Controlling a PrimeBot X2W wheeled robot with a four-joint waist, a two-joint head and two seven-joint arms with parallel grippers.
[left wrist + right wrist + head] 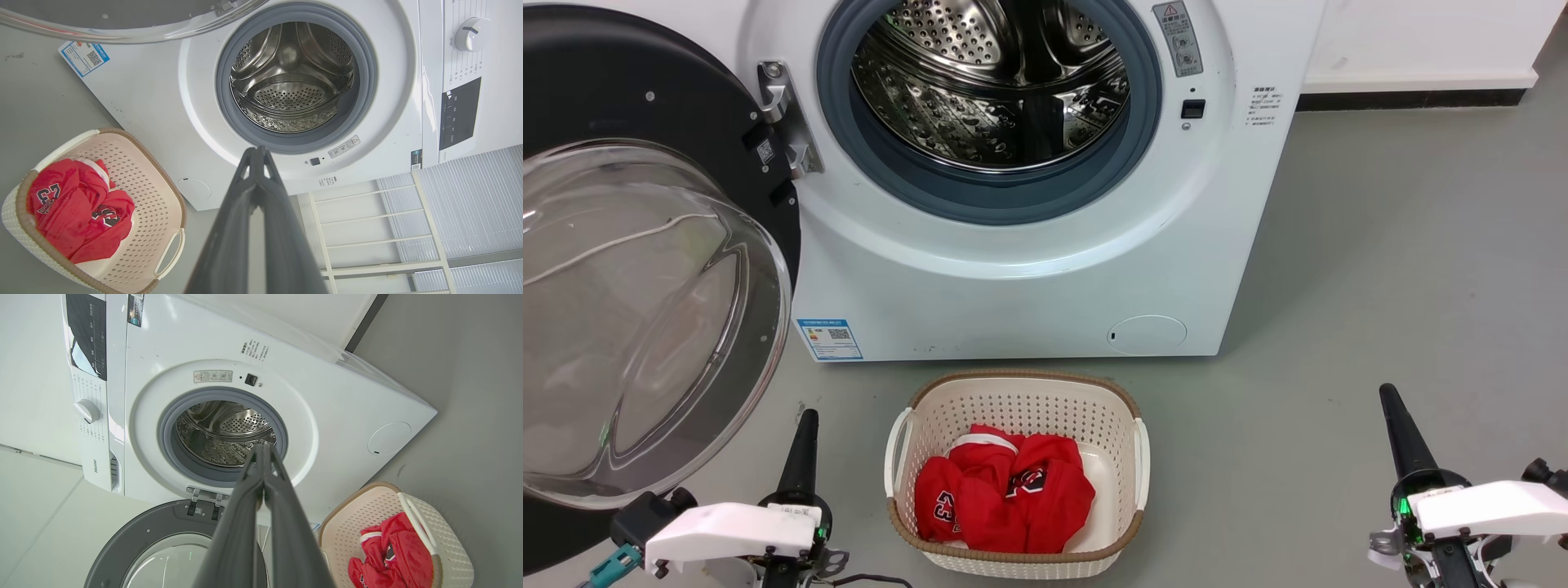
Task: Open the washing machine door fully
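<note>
The left gripper [807, 420], at 7 o'clock in the head view, has its two dark fingers pressed together to a single tip and holds nothing. The left wrist view shows the same, the tips meeting. The right gripper [1388, 396], at 4 o'clock, is likewise closed on nothing, standing over bare grey floor [1380, 286].

Between them, at 6 o'clock, a cream perforated basket [1143, 457] sits on the floor with a crumpled red garment [1005, 494] inside, white trim and dark numbers showing.

Just beyond the basket, at 12 o'clock from it, stands the washing machine [1029, 286]. Its grey rubber ring [980, 204] circles the steel drum [988, 82], where perforated wall and paddles show. A blue label [829, 339] sits at the front's 7 o'clock corner and a small round white flap [1147, 335] at 5 o'clock.

The washing machine door [621, 98] hangs from a metal hinge [784, 114] at 9 o'clock of the opening. It is swung wide and its clear glass bowl [645, 310] bulges toward the camera. The bowl's lower edge is near the left gripper, with floor showing between them.
</note>
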